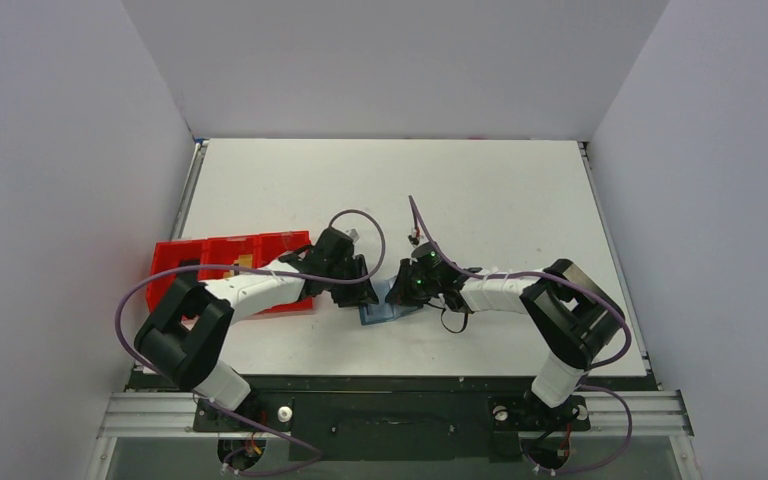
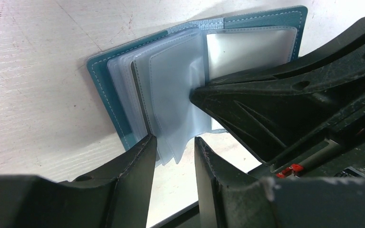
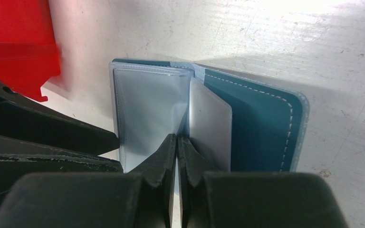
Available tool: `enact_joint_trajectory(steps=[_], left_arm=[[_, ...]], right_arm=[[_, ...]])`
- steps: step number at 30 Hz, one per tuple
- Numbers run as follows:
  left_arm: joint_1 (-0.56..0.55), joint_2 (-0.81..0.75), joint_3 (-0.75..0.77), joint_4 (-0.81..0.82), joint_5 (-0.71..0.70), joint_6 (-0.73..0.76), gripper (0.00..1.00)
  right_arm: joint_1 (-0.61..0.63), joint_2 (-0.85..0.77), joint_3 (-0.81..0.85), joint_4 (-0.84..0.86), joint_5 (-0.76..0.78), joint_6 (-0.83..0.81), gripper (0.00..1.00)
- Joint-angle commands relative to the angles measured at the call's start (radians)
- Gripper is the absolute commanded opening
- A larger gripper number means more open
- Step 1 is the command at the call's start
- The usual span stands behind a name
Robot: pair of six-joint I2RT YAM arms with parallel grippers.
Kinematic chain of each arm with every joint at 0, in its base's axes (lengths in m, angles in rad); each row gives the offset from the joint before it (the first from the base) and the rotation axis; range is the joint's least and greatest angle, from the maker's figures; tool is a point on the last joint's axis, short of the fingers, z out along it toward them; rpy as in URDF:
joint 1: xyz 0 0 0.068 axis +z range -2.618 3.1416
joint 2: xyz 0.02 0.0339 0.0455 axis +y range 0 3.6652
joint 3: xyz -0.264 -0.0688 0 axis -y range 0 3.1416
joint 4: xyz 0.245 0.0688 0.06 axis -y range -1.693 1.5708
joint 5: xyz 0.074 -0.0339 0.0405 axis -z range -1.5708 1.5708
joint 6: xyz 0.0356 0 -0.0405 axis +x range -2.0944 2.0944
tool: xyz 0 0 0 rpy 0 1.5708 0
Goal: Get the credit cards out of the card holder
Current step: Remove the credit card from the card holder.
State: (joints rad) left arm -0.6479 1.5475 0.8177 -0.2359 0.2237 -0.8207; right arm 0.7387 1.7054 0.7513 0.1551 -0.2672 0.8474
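The blue card holder lies open on the table between both grippers, its clear plastic sleeves fanned out. My left gripper is open, and its fingertips straddle the sleeves' lower edges. My right gripper is shut on one clear sleeve near the spine. It shows in the left wrist view as a black wedge. No credit card shows plainly. A thin dark edge sits between the sleeves, and I cannot tell what it is.
The red three-compartment tray stands left of the holder, under the left arm, and its corner shows in the right wrist view. A small tan patch lies in it, too small to identify. The table's near edge is a short way in front of the holder.
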Motion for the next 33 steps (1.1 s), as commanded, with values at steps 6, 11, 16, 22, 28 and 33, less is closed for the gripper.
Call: enact_joint_trajectory(steps=[6,11,16,22,28,33], left_arm=[[-0.015,0.036,0.012,0.054,0.011,-0.008,0.32],[-0.023,0.058,0.019,0.065,0.011,-0.011,0.25],[-0.029,0.076,0.026,0.073,0.004,-0.016,0.13],[-0.030,0.046,0.027,0.053,-0.033,-0.025,0.00],[-0.030,0.014,0.033,0.043,-0.040,-0.023,0.00],[-0.043,-0.001,0.059,0.043,-0.036,-0.008,0.00]], right_arm=[[0.006,0.091,-0.047,-0.049,0.053,-0.024,0.00],[0.004,0.089,-0.050,-0.047,0.051,-0.023,0.00],[0.003,0.077,-0.047,-0.045,0.042,-0.020,0.00],[0.003,-0.014,-0.005,-0.101,0.026,-0.022,0.11],[0.001,-0.159,0.069,-0.226,0.062,-0.039,0.32],[0.000,-0.239,0.108,-0.288,0.083,-0.044,0.36]])
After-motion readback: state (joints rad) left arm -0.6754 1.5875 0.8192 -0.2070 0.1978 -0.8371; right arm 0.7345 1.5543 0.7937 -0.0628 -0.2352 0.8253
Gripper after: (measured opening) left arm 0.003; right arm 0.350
